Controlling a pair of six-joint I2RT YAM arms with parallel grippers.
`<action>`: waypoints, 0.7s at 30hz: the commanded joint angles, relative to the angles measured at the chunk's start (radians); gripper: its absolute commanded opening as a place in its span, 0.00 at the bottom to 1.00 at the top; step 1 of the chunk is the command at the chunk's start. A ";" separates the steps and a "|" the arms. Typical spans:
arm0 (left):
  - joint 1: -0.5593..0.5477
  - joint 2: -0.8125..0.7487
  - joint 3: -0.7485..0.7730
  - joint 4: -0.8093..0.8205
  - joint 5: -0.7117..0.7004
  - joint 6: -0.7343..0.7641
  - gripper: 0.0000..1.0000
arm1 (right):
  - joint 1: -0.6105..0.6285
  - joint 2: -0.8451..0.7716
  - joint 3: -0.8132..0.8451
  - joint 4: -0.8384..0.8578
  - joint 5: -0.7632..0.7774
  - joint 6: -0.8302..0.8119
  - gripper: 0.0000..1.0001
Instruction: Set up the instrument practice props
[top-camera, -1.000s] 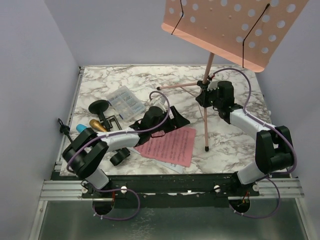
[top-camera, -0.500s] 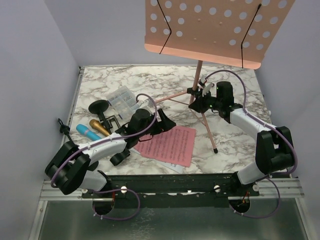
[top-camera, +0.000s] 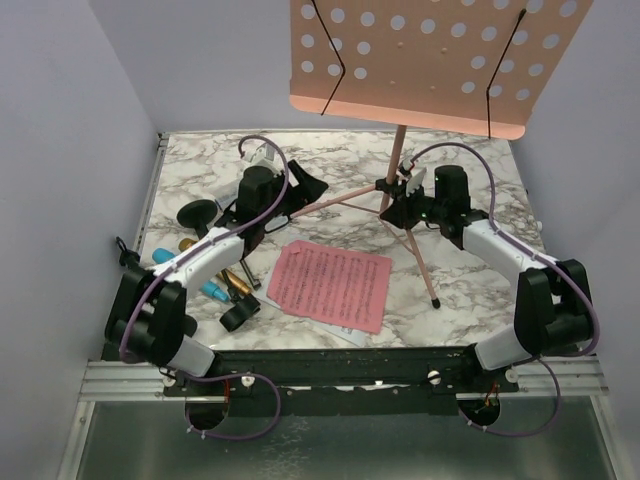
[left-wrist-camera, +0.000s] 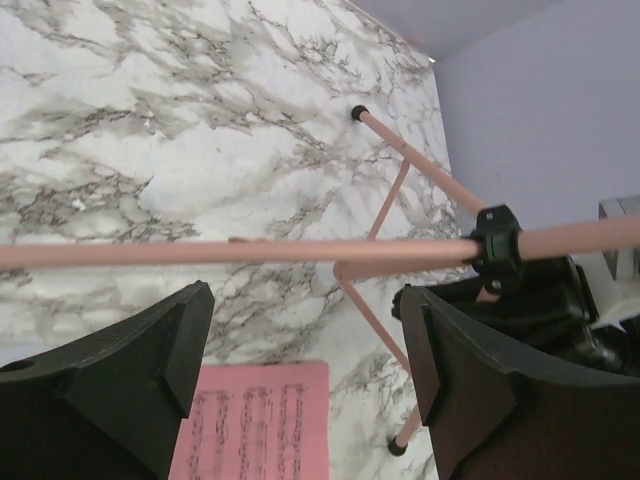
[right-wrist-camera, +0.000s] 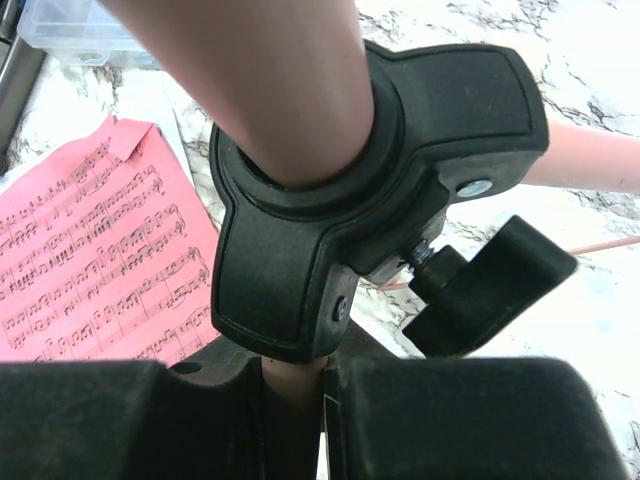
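Left hand (left-wrist-camera: 300, 325) swung up-frame — spread over leg (left-wrist-camera: 230, 250) of pink perforated music rack (top-camera: 440, 60); right hand (right-wrist-camera: 322, 410) pinches pole (right-wrist-camera: 290, 392) — close centred.

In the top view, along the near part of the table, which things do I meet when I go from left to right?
blue microphone → black round mount → pink music sheet → near foot of the music stand

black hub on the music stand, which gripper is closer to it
Right. The right gripper is shut on the pole right beside the black hub; the left gripper is open, facing one leg farther out from the hub.
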 joint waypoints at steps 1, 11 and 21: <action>0.026 0.198 0.116 0.208 0.147 0.044 0.81 | 0.012 0.006 -0.073 -0.233 0.018 -0.211 0.00; -0.002 0.334 0.031 0.605 0.490 0.474 0.90 | 0.012 -0.013 -0.066 -0.219 0.010 -0.215 0.00; -0.029 0.509 0.196 0.584 0.583 0.534 0.84 | 0.012 -0.058 -0.094 -0.160 -0.010 -0.226 0.00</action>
